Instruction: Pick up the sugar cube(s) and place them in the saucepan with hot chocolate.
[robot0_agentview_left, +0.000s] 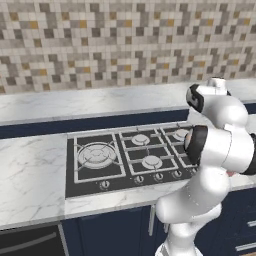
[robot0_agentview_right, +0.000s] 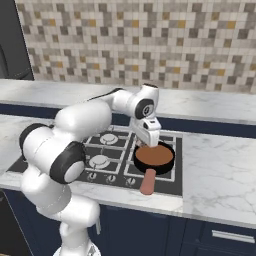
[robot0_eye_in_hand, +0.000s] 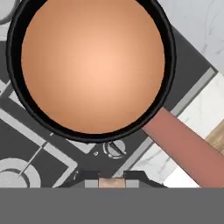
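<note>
In the hand view the pincer (robot0_eye_in_hand: 111, 180) is closed on a small tan cube (robot0_eye_in_hand: 111, 182), pinched between the two dark fingertips, with the pan (robot0_eye_in_hand: 13, 83) directly beyond it. That view shows the pan as a round black rim around a smooth, copper-brown inner surface, with a straight reddish-pink handle (robot0_eye_in_hand: 186, 148) running out over the stove's edge and the pale desk (robot0_eye_in_hand: 197, 26). A stove knob (robot0_eye_in_hand: 114, 148) sits just beside the pan's rim, and grey grate bars cross the dark stove top under it.

The right base view gives the wider setting: the pan (robot0_agentview_right: 171, 159) stands on the stove's (robot0_agentview_right: 177, 187) right-hand part, near its right edge, handle (robot0_agentview_right: 148, 181) pointing toward the desk's front edge. The white arm reaches across the burners and the hand hangs just over the pan's left rim; the cube is too small to make out there.

The left base view shows the stove's (robot0_agentview_left: 72, 187) left burners, its round knobs and the white marbled desk (robot0_agentview_left: 30, 170) with a mosaic tile wall behind, while the arm's glossy white links cover the right side.
</note>
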